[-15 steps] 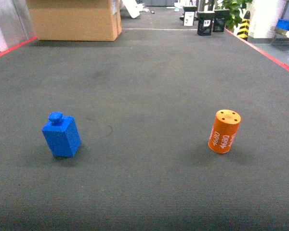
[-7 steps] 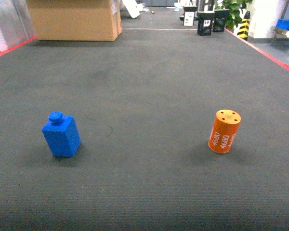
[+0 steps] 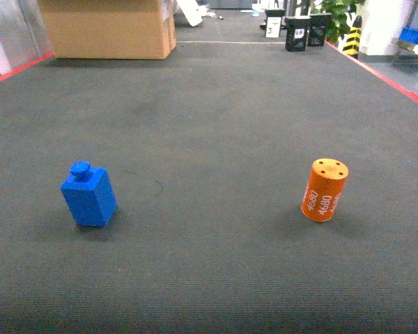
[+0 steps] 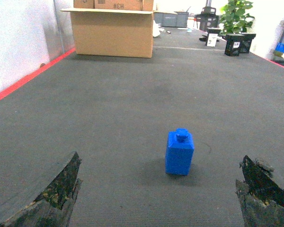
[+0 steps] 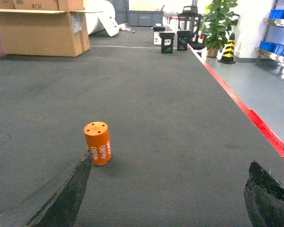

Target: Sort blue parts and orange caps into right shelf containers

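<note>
Blue blocky knobbed plastic part (image 4: 179,153) upright, centred ahead of wide-open empty left hand (image 4: 161,198); orange cylindrical cap (image 5: 98,143) left-ahead of wide-open empty right hand (image 5: 165,198).

Dark grey carpet (image 3: 216,125) edged in red, cardboard box (image 3: 106,28) at the back — potted plant (image 5: 217,21), striped cone (image 5: 228,49)

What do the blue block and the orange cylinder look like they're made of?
Blue block: likely matte moulded plastic, uniform colour, crisp edges, no glare. Orange cylinder: probably plastic too, smooth satin skin with white printed "4680" and small holes in its top. Neither can be confirmed by look alone.
</note>
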